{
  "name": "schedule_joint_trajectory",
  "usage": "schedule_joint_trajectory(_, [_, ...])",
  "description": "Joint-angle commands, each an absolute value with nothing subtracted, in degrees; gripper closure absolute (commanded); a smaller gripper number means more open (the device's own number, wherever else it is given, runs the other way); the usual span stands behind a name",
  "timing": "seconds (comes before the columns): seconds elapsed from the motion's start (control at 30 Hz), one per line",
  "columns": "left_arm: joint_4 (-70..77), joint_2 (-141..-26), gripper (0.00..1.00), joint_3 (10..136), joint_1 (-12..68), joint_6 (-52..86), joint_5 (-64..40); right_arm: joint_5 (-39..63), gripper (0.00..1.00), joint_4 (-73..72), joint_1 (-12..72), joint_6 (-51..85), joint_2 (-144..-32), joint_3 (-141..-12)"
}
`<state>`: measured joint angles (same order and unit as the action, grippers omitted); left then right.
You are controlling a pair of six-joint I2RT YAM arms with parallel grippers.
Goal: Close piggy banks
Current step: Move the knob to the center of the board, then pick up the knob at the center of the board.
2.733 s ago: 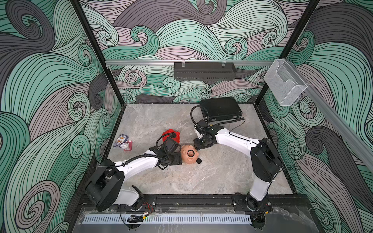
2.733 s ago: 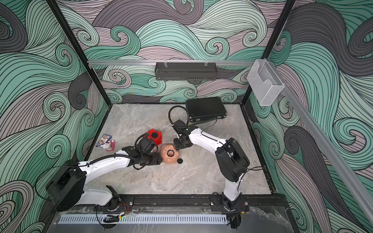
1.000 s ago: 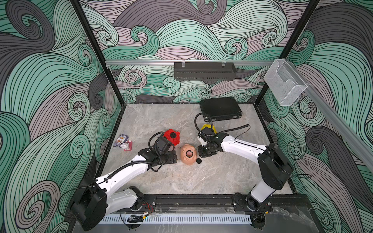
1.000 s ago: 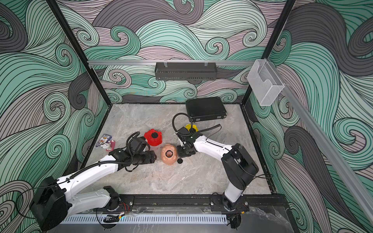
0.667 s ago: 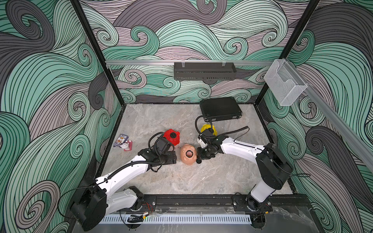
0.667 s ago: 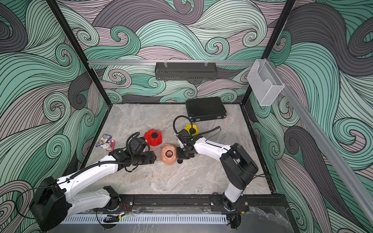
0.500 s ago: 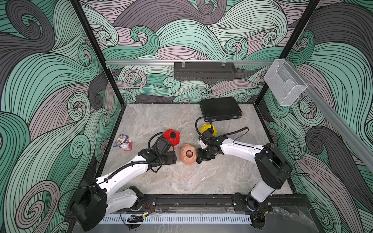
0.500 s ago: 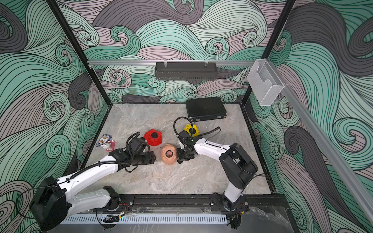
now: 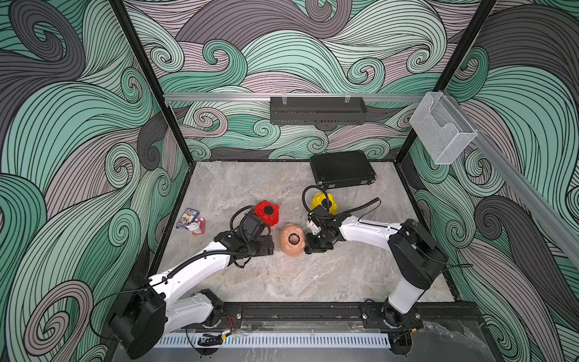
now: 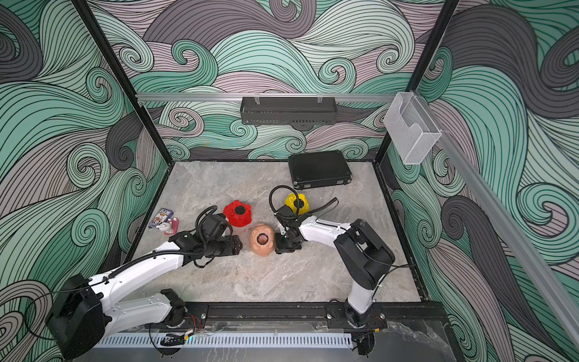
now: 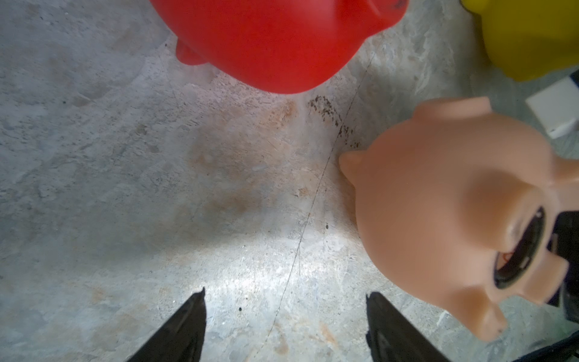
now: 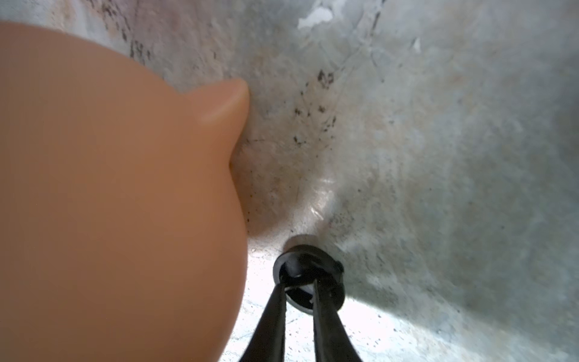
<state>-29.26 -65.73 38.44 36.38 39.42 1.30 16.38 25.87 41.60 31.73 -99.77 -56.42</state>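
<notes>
The right claw [image 12: 299,290] is at a small black plug [image 12: 308,277] down at the table [image 9: 282,282], its two thin fingers [image 12: 272,310] still a little apart and not yet closed on it. The plug sits just beside the pink pig [image 9: 292,239], apart from it by a narrow strip of table in the right wrist view. The left claw [image 11: 285,316] stands apart and empty, its tips low over bare table, with the pink pig near it on one side and the red pig [image 11: 275,40] farther ahead.

In both top views the pink pig lies belly up between the two claws, its round belly hole open and ringed in black [image 10: 262,238]. The red pig [image 9: 267,212] lies behind the left arm, belly up, with a black disc in its belly hole. The yellow pig [image 10: 297,202] lies behind the right arm, partly crossed by a cable loop, with a dark spot on its belly; whether that hole is plugged I cannot tell.

A black case [image 9: 342,169] rests at the back of the table, well apart from the pigs. A small card pack [image 9: 187,217] and a little pink item [image 9: 198,226] lie near the left wall
</notes>
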Motion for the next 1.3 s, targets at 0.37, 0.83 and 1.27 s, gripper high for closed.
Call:
schedule_joint_trajectory(0.37, [-30.6, -65.1, 0.2, 38.6, 35.7, 38.4, 1.8, 4.6, 0.78, 36.1, 40.6, 23.3, -96.6, -55.5])
schedule_joint_trajectory(0.83, [-30.7, -64.2, 0.2, 38.0, 35.4, 38.5, 1.7, -1.0, 0.81, 37.5, 41.2, 22.0, -98.6, -55.8])
schedule_joint_trajectory(1.27, [-29.5, -63.7, 0.2, 37.0, 35.2, 38.7, 1.8, -5.1, 0.89, 38.9, 41.5, 20.0, -100.8, -56.2])
